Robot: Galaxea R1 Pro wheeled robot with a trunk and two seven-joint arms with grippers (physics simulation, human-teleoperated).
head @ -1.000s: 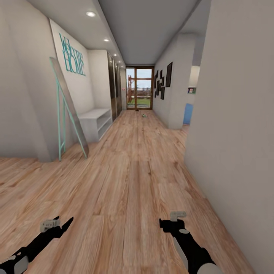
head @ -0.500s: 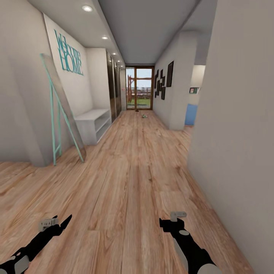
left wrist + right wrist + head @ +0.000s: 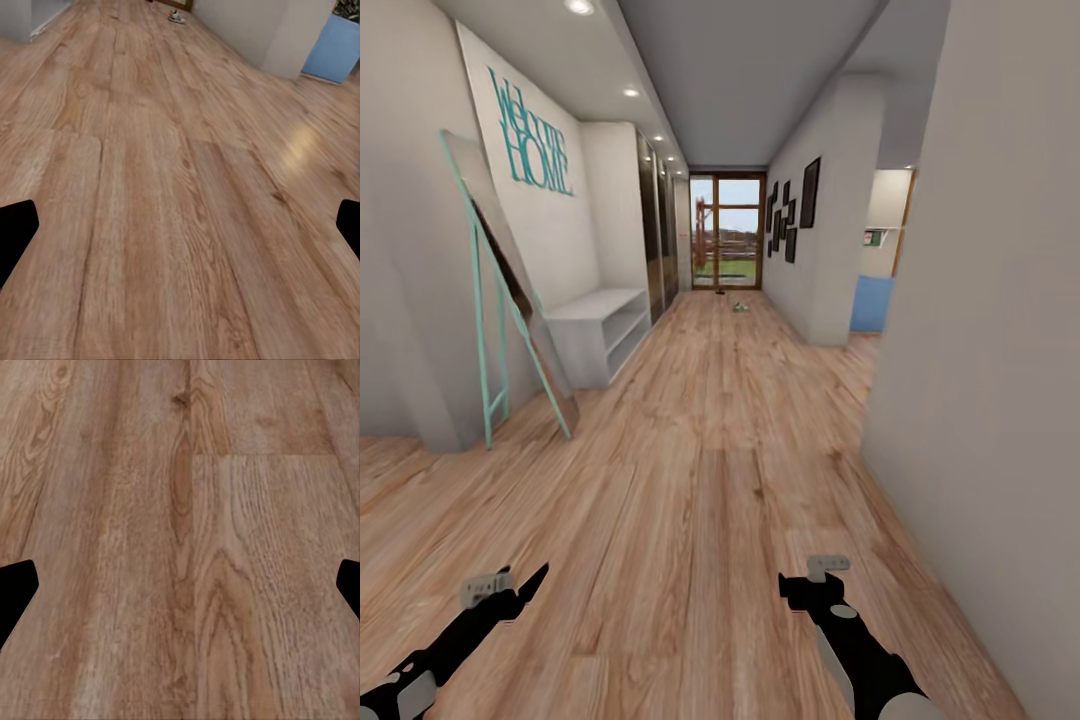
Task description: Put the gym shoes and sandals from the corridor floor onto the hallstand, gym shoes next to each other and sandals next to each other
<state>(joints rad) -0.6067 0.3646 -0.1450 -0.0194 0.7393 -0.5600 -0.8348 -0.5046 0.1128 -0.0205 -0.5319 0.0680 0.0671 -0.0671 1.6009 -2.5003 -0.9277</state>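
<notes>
Rolled forward down light wood-plank corridor floor | mirror and low white shelf unit closer | small cream-green gym shoe far ahead near glass door | left tool, right tool spread wide, empty | approach phase, nothing grasped

The corridor floor is light brown wood plank with visible grain, running toward twelve o'clock to a glazed door. Far down it, near the door, a small pale gym shoe lies on the boards. At ten o'clock, a low white shelf unit and a leaning mirror stand on the floor.
</notes>
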